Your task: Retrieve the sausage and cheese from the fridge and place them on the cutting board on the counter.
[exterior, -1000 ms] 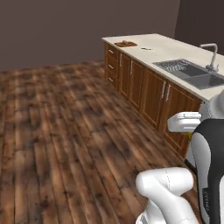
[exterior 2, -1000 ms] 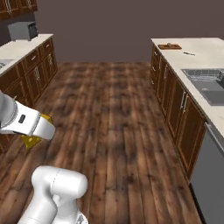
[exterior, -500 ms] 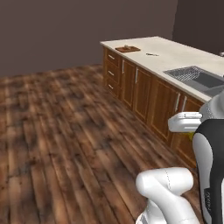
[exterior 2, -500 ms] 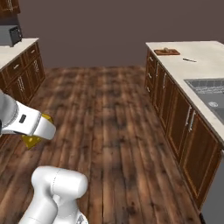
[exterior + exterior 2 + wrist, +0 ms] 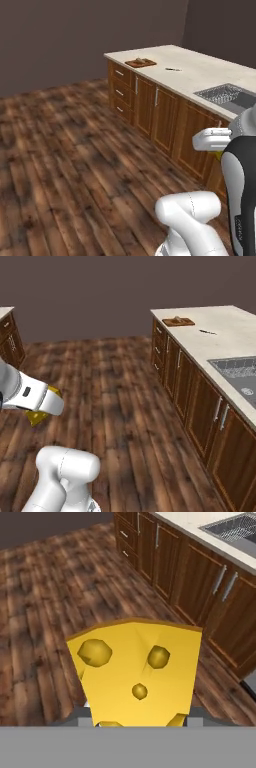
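One cheese (image 5: 137, 672), a yellow holed wedge, is clamped in the gripper (image 5: 137, 724) above the wooden floor (image 5: 65, 160). One cutting board (image 5: 178, 321) lies at the far left corner of the counter (image 5: 227, 331), with a small dark object (image 5: 207, 332) just right of it and one sink (image 5: 237, 368) nearer. Since a moment ago the counter has come closer. Broad open floor lies left of the cabinets (image 5: 160, 112).

Kitchen (counter (image 5: 200, 65), sink (image 5: 237, 373))
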Controlling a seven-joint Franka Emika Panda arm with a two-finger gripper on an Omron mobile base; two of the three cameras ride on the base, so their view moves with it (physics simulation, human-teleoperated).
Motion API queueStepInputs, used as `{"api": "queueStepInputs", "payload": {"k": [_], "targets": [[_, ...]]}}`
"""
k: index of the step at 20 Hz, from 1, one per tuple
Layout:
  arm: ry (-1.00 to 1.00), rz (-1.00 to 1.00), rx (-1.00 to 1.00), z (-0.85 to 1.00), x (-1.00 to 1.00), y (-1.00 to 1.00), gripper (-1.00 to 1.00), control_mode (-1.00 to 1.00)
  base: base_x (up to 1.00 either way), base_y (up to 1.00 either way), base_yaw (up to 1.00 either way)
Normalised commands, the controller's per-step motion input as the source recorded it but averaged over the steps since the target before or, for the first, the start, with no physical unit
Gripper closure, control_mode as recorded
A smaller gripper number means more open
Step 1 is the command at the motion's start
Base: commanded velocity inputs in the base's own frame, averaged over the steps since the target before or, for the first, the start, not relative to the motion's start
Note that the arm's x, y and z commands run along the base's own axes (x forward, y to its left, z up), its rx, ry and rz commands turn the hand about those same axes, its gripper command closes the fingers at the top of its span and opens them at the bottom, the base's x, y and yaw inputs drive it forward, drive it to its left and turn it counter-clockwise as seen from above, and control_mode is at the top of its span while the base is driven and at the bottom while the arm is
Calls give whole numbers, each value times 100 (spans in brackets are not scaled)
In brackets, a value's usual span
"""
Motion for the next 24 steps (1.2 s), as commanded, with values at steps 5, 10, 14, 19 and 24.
{"api": "queueStepInputs", "payload": {"k": [5, 10, 14, 19, 24], "targets": [[0, 0, 0, 0, 0, 0, 100, 100, 100, 71, -34], [0, 0, 0, 0, 0, 0, 100, 100, 100, 89, -50], [0, 0, 0, 0, 0, 0, 100, 100, 100, 97, -47], [0, 0, 0, 0, 0, 0, 100, 100, 100, 100, -37], [0, 0, 0, 0, 0, 0, 100, 100, 100, 100, -37]]}}
